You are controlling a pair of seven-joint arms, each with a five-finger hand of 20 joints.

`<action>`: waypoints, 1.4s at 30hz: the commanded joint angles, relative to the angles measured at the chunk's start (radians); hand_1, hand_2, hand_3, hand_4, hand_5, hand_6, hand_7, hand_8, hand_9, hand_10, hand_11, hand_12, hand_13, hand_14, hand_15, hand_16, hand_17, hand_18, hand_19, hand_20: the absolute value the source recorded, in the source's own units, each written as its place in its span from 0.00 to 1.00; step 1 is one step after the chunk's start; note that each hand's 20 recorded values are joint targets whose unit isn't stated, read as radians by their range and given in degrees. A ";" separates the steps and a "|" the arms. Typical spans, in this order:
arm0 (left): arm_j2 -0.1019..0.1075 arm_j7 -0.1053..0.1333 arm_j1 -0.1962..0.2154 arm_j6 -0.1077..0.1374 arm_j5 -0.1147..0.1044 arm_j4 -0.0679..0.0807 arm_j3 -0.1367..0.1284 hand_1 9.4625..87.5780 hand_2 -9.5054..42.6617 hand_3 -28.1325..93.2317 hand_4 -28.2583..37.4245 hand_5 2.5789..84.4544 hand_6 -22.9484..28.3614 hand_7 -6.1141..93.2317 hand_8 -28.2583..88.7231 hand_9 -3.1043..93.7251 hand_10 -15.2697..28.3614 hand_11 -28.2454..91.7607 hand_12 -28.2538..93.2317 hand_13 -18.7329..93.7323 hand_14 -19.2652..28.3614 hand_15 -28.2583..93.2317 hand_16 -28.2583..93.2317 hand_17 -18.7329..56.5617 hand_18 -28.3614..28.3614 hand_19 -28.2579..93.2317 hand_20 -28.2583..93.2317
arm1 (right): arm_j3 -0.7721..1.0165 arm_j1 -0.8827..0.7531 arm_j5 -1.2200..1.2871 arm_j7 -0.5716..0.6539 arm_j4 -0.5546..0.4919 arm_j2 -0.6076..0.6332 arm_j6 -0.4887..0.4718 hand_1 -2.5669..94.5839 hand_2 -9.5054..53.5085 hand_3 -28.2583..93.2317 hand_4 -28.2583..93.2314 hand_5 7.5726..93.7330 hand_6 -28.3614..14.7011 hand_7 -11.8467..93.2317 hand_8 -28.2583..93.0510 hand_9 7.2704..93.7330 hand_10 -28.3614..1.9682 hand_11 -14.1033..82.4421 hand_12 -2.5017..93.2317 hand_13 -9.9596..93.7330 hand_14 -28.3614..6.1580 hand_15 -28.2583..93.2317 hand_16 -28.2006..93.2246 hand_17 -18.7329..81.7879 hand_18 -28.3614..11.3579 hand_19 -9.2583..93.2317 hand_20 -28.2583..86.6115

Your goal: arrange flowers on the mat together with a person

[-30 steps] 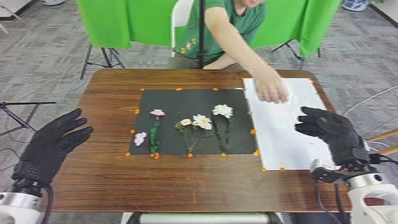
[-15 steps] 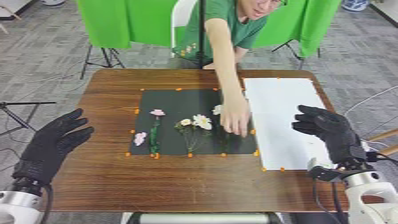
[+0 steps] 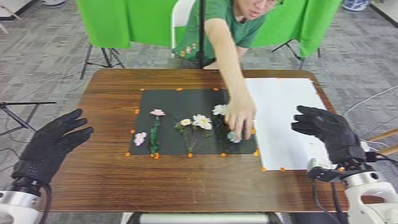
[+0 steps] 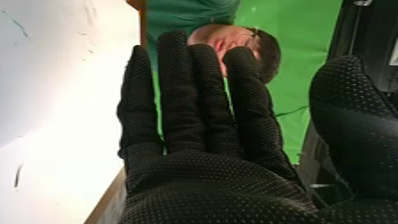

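Table: one, brown wood, with a person [image 3: 242, 32] in green leaning in from beyond its far edge.
Robot hands: two, both in black gloves.
Left hand [image 3: 51, 139]: held at the table's left edge, fingers straight, gripping nothing.
Dark mat [image 3: 173, 97]: one, lying left of the table's center, ringed by small orange markers.
Pink flowers: two, one pale bloom [image 3: 140, 136] near the mat's near left corner, the other [image 3: 157, 113] farther up the left side atop a green stem.
White flowers: three, a small bloom [image 3: 186, 122] and a larger one [image 3: 203, 122] side by side mid-mat, and a third [image 3: 219, 109] toward the far right corner.
Blue flower: one, a pale bloom [image 3: 234, 137] near the mat's near right corner, at the fingertips of the person's hand [image 3: 241, 112].
White sheet [image 3: 280, 115]: one, along the mat's right edge.
Right hand [image 3: 330, 129]: held by the table's right edge beside the sheet, fingers extended, gripping nothing.
Views: the head view took in six blooms and the person's reaching arm; the right wrist view caught the right hand [image 4: 209, 180] up close, its thumb apart from its upright fingers, plus fine marks on the sheet.
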 commanded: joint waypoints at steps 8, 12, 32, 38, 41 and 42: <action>-0.004 -0.011 0.010 0.013 -0.006 0.001 -0.001 0.26 0.15 0.80 0.06 0.40 0.56 0.26 0.16 0.35 0.65 0.42 0.38 0.41 0.75 0.55 0.23 0.18 0.91 0.65 0.31 | -0.019 0.024 0.003 0.002 0.005 0.007 -0.005 0.25 0.19 0.94 0.06 0.51 0.57 0.28 0.16 0.51 0.46 0.33 0.28 0.54 0.48 0.48 0.44 0.39 0.22 0.53 0.49; -0.017 -0.006 0.023 0.012 -0.005 0.000 -0.001 0.26 0.16 0.79 0.06 0.40 0.56 0.26 0.16 0.35 0.65 0.42 0.38 0.41 0.75 0.55 0.23 0.18 0.91 0.65 0.31 | -0.022 0.026 -0.002 0.003 0.007 0.002 -0.012 0.25 0.19 0.94 0.06 0.51 0.56 0.28 0.16 0.50 0.46 0.32 0.28 0.54 0.48 0.48 0.44 0.39 0.22 0.53 0.49; -0.009 -0.010 0.018 0.004 -0.005 0.005 -0.005 0.26 0.16 0.80 0.07 0.40 0.56 0.26 0.16 0.35 0.65 0.42 0.38 0.41 0.75 0.55 0.23 0.18 0.91 0.65 0.31 | -0.031 0.026 0.002 -0.006 0.010 -0.012 -0.030 0.24 0.19 0.94 0.05 0.49 0.56 0.27 0.16 0.49 0.45 0.32 0.28 0.53 0.47 0.48 0.45 0.39 0.22 0.53 0.49; 0.007 -0.015 -0.004 0.000 -0.006 0.012 0.004 0.26 0.16 0.79 0.06 0.40 0.56 0.25 0.16 0.35 0.65 0.42 0.39 0.41 0.75 0.55 0.23 0.18 0.91 0.65 0.31 | -0.040 0.028 0.027 0.001 0.014 -0.023 -0.033 0.24 0.19 0.94 0.05 0.49 0.56 0.26 0.16 0.49 0.45 0.32 0.29 0.53 0.47 0.48 0.45 0.39 0.22 0.53 0.49; -0.010 -0.016 0.017 -0.003 -0.005 0.005 0.002 0.26 0.16 0.80 0.06 0.40 0.56 0.25 0.16 0.35 0.65 0.42 0.38 0.41 0.75 0.55 0.23 0.18 0.91 0.65 0.31 | -0.045 0.026 0.046 -0.001 0.015 -0.034 -0.032 0.24 0.19 0.94 0.05 0.49 0.55 0.26 0.16 0.49 0.45 0.31 0.29 0.53 0.47 0.48 0.45 0.39 0.22 0.53 0.49; -0.011 -0.015 0.019 0.002 -0.004 0.004 0.003 0.26 0.16 0.80 0.06 0.40 0.56 0.25 0.16 0.35 0.65 0.42 0.38 0.41 0.75 0.55 0.23 0.18 0.91 0.65 0.31 | -0.043 0.024 0.049 -0.001 0.013 -0.031 -0.029 0.24 0.19 0.94 0.05 0.48 0.55 0.26 0.17 0.48 0.45 0.31 0.29 0.53 0.47 0.48 0.45 0.39 0.22 0.53 0.49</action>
